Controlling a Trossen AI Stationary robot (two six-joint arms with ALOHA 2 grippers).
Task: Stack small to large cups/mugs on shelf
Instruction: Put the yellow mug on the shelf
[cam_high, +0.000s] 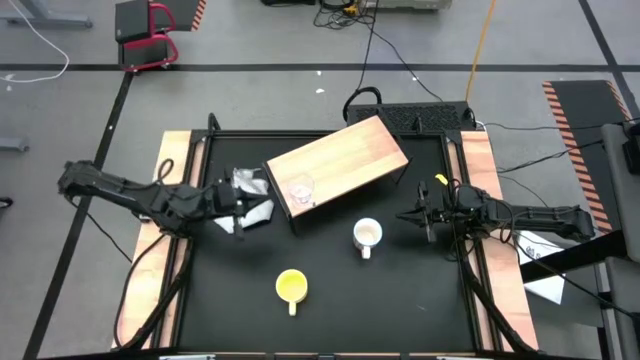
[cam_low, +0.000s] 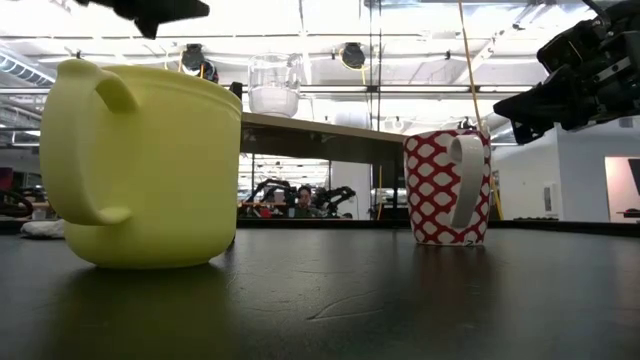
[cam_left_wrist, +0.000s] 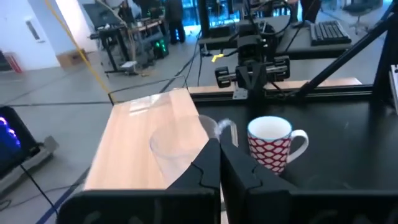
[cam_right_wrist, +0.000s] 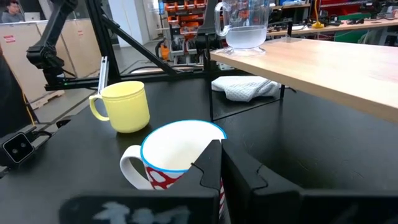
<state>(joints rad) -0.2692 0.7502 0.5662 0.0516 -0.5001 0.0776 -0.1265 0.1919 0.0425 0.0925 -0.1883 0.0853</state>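
My left claw is pinched shut and empty, raised above shelf height near the shelf's near corner. My right claw is also shut, holding nothing, just beside the white mug with red pattern. The small clear glass cup already stands on the shelf's wooden top, near its end. The yellow mug sits on the black desk, nearer the front edge. Both mugs look rigid, smooth and probably slippery; I judge the rim or handle the surest hold. The glass seems fragile. A crumpled white-grey cloth lies by the shelf, close to my left arm's path.
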